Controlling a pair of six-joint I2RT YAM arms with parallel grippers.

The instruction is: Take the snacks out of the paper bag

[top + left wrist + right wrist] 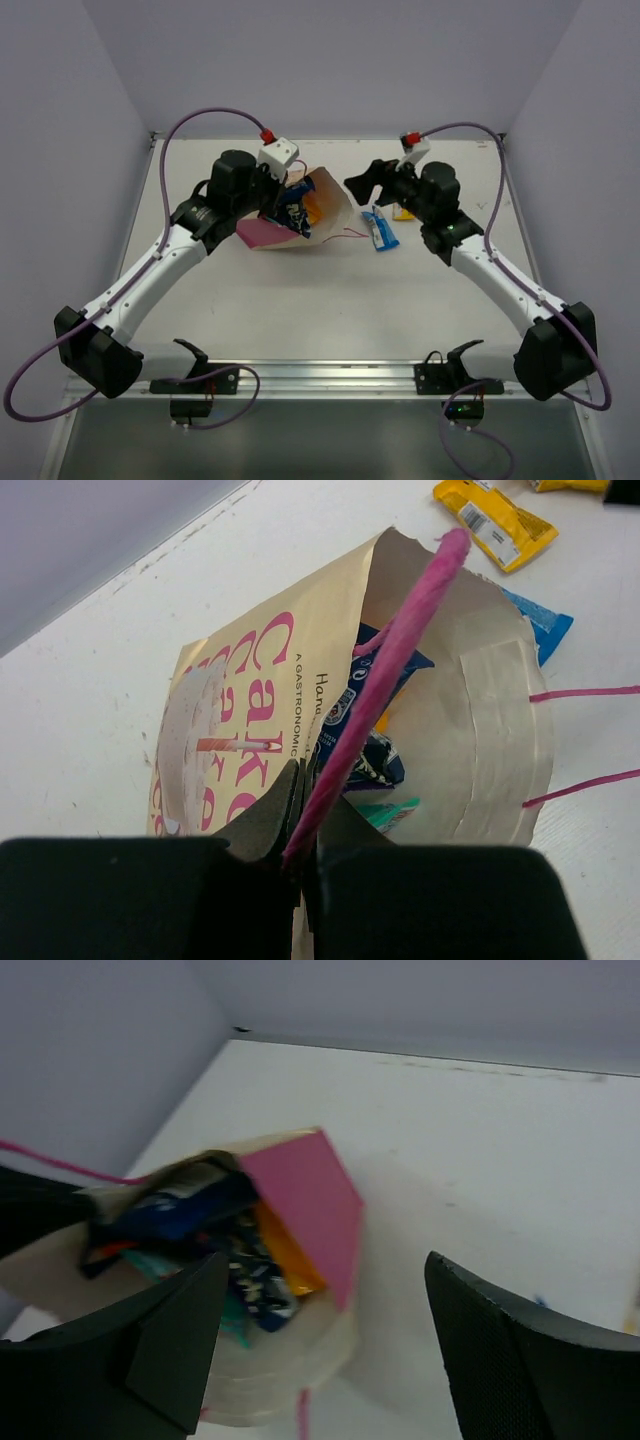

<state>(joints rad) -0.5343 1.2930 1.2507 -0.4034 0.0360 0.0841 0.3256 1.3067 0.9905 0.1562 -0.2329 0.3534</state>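
Left jaws pinch the paper bag (240, 680) by its pink handle (400, 650); right jaws gape before it (snacks (190, 1215) jammed inside); tugging could snap that handle.

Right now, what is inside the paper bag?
The paper bag shows a dark blue wrapper, a teal wrapper and an orange wrapper at its mouth. Anything deeper is hidden beneath them.

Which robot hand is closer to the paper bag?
Left. The left gripper has its jaws shut on the pink handle of the paper bag, right at its opening. The right gripper hangs open just off the bag's mouth, facing in.
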